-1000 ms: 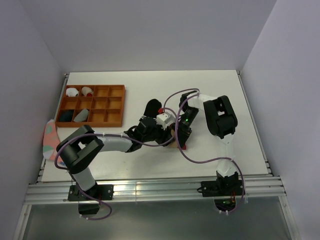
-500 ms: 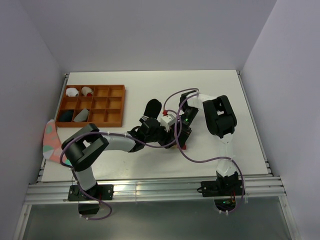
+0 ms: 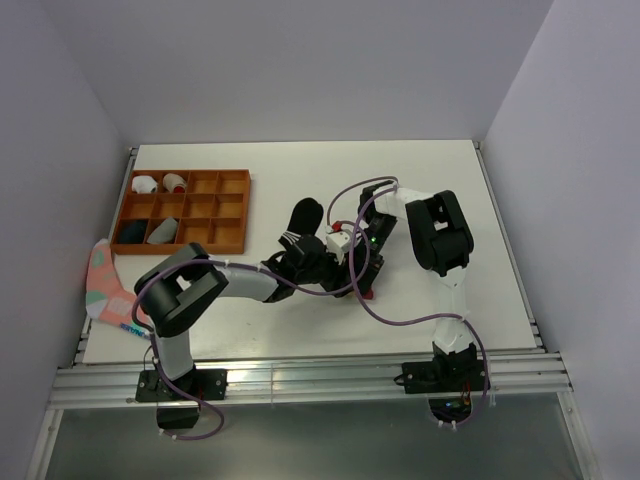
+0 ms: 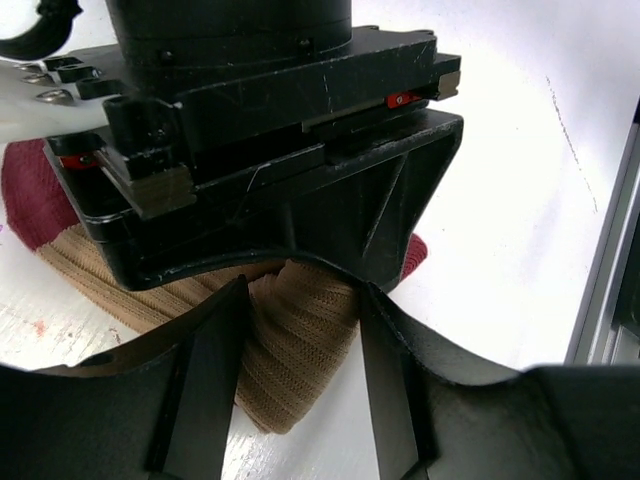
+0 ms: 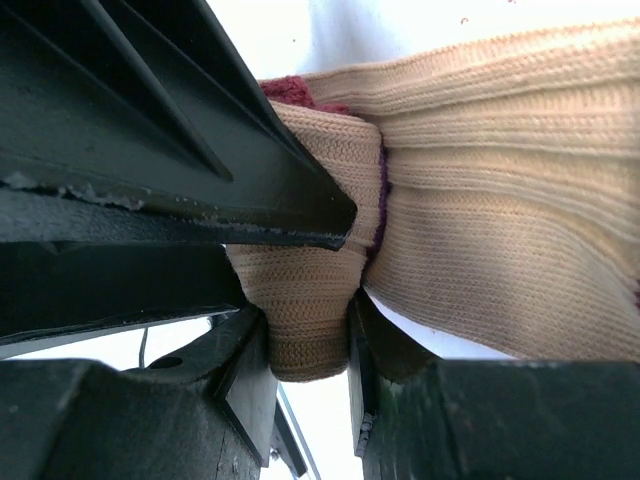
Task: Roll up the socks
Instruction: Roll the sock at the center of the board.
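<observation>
Right gripper (image 5: 305, 320): jaws were clamped on a folded ridge of the tan sock (image 5: 480, 150), and the fabric was pinched tight between the two fingers. The rest of that sock spread out flat to the right of the grip.

Left gripper (image 4: 302, 300): jaws stood about half open, straddling the same tan fold from the opposite side.

Obstruction: the two grippers met nose to nose at mid-table. Each one's black housing filled a good part of the other's wrist view. From above they covered nearly all of the tan sock, and only a maroon end showed at their near side.

Surroundings: the black sock (image 3: 303, 216) lay on the table (image 3: 420, 170) just beyond the left gripper, apart from the tan one, with its white-striped cuff towards the arms. A purple cable (image 3: 400, 320) looped over the table near the right arm. The orange tray (image 3: 245, 215) sat at far left. It held two white bundles (image 3: 145, 184) in its far-left compartments and a dark and a grey one in the near row. A pink sock (image 3: 103, 280) hung over the table's left edge.
</observation>
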You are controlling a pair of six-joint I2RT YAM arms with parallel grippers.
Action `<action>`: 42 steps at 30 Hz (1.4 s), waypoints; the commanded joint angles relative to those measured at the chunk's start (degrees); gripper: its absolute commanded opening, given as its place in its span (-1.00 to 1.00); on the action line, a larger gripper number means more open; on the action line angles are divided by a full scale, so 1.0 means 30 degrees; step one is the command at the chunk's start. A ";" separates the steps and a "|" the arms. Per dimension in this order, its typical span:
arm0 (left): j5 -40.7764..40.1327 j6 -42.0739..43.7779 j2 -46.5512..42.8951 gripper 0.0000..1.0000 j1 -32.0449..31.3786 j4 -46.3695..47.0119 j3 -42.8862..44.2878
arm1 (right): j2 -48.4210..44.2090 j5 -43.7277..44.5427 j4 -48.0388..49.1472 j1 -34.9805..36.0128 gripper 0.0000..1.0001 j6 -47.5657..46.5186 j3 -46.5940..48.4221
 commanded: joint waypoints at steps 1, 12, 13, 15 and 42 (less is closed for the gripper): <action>0.0582 0.0255 0.0497 0.06 -0.0287 -0.0011 0.0442 | 0.0287 0.1284 0.0677 -0.0049 -0.90 0.0149 -0.0188; 0.1226 -0.0654 0.1433 -0.61 -0.0316 -0.0187 0.0003 | -0.0357 0.1577 0.2109 -0.0049 -0.81 0.1026 -0.0978; 0.1314 -0.0741 0.1492 -0.67 -0.0316 -0.0215 -0.0027 | -0.0648 0.1578 0.2316 -0.0078 -0.74 0.1144 -0.1240; 0.1431 -0.0946 0.1756 -0.84 -0.0316 -0.0070 -0.0202 | -0.0942 0.1636 0.2929 -0.0078 -0.62 0.1524 -0.1535; 0.1461 -0.4461 0.3806 -0.99 0.0328 0.1367 -0.1638 | -1.2011 0.0432 0.7205 -0.3417 0.10 -0.0787 -0.7655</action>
